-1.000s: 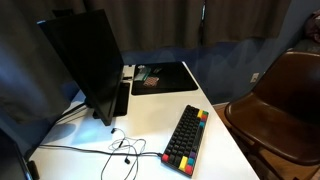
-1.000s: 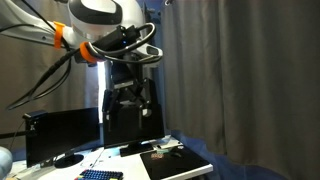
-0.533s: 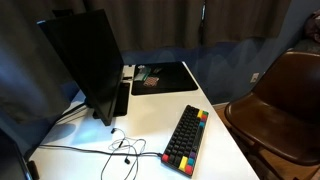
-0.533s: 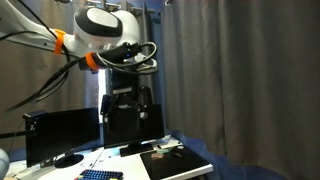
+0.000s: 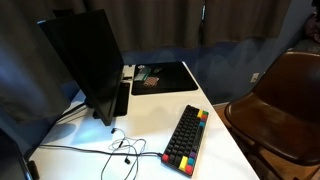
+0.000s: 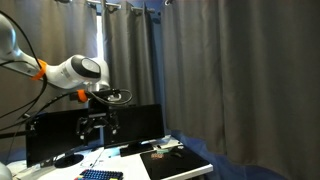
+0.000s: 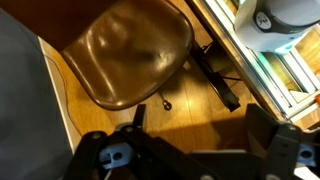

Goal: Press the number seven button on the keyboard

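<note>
The keyboard (image 5: 187, 138) is a compact black rectangular slab with a band of red, orange, yellow, green and blue keys along one long edge and at its ends. It lies at an angle near the front edge of the smooth white tabletop (image 5: 215, 150). In an exterior view most of its length shows at the bottom of the frame. Nothing touches it.

Just beside it, thin black cables (image 5: 118, 150) loop loosely over the tabletop. Behind them a flat black monitor (image 5: 85, 62) stands upright. Farther back a flat, matte black mat (image 5: 165, 77) lies with a few small items at its edge, too small to tell. Off the tabletop's side stands a chair (image 5: 280, 105) with a rounded, glossy brown seat like leather. Dark, pleated curtains (image 5: 230, 20) hang behind.

The arm, with white rounded casings and an orange ring (image 6: 44, 70), holds the pincer (image 6: 97, 127) in the air in front of the monitor, high up and off to the side of the keyboard. In the wrist view the pincer (image 7: 195, 152) shows two dark halves wide apart at the lower edge, with nothing gripped. Beyond them are the chair's seat (image 7: 135, 50), its black caster base (image 7: 212, 75) and a wooden floor (image 7: 200, 115).
</note>
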Available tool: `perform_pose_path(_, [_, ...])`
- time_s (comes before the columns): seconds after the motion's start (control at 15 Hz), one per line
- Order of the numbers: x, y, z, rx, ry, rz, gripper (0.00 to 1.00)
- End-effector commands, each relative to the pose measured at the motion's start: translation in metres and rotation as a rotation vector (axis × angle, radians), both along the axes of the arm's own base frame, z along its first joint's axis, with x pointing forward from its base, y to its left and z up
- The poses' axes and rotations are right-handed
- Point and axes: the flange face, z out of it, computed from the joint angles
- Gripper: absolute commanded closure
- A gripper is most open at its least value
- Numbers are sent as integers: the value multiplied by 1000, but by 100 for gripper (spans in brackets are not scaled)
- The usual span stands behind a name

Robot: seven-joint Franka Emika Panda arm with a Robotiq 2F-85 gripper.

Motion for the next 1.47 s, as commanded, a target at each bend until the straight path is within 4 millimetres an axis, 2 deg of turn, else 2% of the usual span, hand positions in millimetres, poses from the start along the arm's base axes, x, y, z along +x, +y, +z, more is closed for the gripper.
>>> perform_pose_path(0.0, [-17, 78, -28, 35, -20, 176, 0])
perform_pose_path(0.07, [-21, 96, -32, 34, -36, 217, 0])
perform_pose_path(0.13, [-19, 71, -23, 15, -30, 172, 0])
perform_pose_path(0.2, [-22, 82, -27, 7, -32, 191, 0])
perform_pose_path(0.27, [-22, 82, -28, 4, -31, 190, 0])
perform_pose_path(0.47, [-18, 74, -26, 14, -31, 168, 0])
perform_pose_path(0.73, [-18, 74, -26, 15, -31, 167, 0])
perform_pose_path(0.8, [-18, 82, -28, 52, -36, 179, 0])
perform_pose_path(1.2, [9, 185, -78, 380, -136, 302, 0])
perform_pose_path(1.4, [28, 221, -118, 519, -180, 335, 0])
